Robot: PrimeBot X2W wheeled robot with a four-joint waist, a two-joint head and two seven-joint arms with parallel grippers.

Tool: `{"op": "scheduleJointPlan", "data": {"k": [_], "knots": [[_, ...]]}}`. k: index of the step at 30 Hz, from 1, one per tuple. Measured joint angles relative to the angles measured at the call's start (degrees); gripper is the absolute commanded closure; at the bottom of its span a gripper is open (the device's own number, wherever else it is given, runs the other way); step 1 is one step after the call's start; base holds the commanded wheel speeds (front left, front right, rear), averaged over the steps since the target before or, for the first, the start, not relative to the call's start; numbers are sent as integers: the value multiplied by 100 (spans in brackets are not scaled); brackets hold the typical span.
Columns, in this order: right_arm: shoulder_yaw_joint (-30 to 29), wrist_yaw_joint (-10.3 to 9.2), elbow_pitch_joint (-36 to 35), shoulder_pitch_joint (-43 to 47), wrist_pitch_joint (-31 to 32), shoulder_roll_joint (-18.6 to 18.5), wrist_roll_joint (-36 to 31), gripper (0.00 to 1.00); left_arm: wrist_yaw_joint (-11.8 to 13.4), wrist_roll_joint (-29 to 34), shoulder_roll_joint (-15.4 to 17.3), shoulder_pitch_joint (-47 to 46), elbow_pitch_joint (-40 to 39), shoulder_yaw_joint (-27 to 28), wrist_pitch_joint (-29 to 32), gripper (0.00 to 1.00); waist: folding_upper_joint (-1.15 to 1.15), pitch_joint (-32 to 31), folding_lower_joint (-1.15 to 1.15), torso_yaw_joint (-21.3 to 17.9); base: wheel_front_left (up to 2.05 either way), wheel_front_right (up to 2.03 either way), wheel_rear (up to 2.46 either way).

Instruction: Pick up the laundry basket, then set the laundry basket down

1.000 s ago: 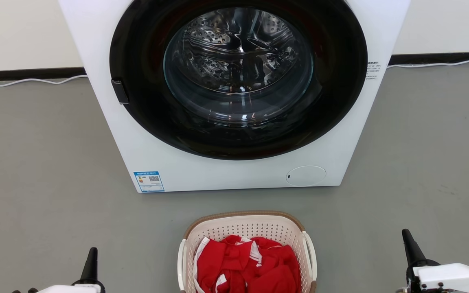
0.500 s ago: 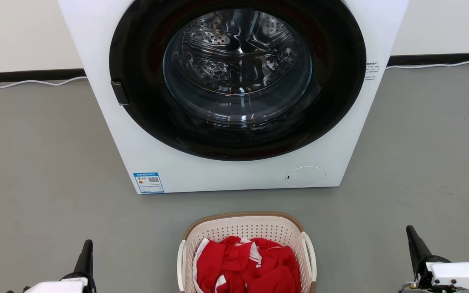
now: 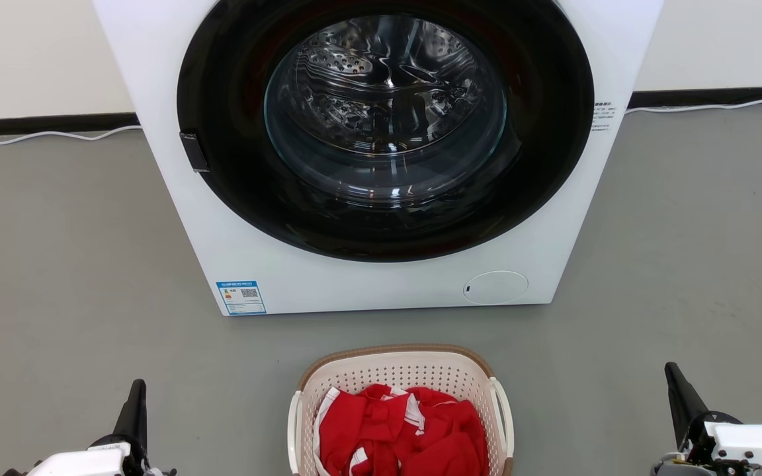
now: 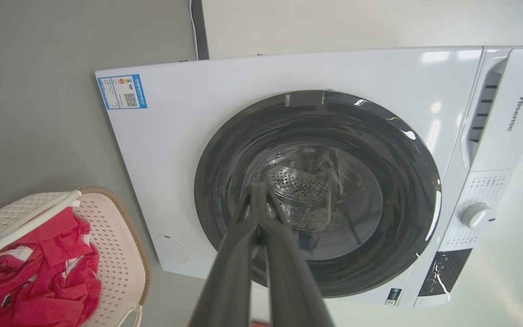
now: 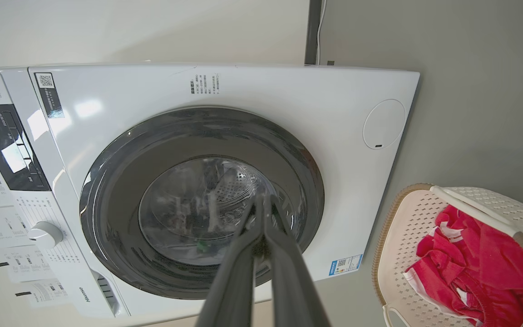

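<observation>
Head view: laundry basket betw. left hand & right hand, untouched.

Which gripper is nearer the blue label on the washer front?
Left. In the head view the left gripper is below and left of the blue label; the right gripper is far to its right, past the laundry basket.

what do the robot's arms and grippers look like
The left gripper and right gripper each have two long dark grey fingers tapering to narrow tips. Behind each is a glossy white boxy housing.
</observation>
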Motion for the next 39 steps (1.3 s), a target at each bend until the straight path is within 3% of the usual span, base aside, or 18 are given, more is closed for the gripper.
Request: {"op": "scheduleJointPlan", "data": {"k": [39], "knots": [[-35,0,-1,-2,26,9,0,100,0,4,-32,0,0,60,41,100,0,0,0,0,0,0,0]]}}
